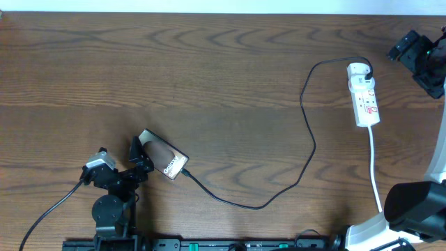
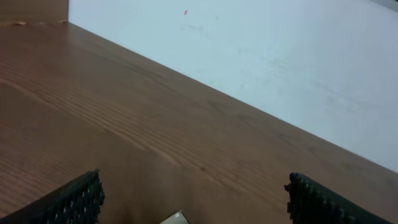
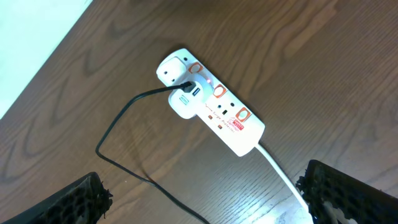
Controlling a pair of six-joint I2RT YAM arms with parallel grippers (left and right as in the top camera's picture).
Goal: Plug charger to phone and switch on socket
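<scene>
The left gripper (image 2: 194, 200) shows only as two black, studded fingers (image 2: 74, 202) at the bottom edge, one in each lower corner, set wide apart with nothing clamped between them. Low in the gap between them, a small pale corner (image 2: 176, 218) pokes into view, too little of it to identify. Beyond lies the brown wood-grain table (image 2: 143, 118), running up to a white wall (image 2: 280, 56) that carries a tiny red speck (image 2: 185, 11) near the top.
</scene>
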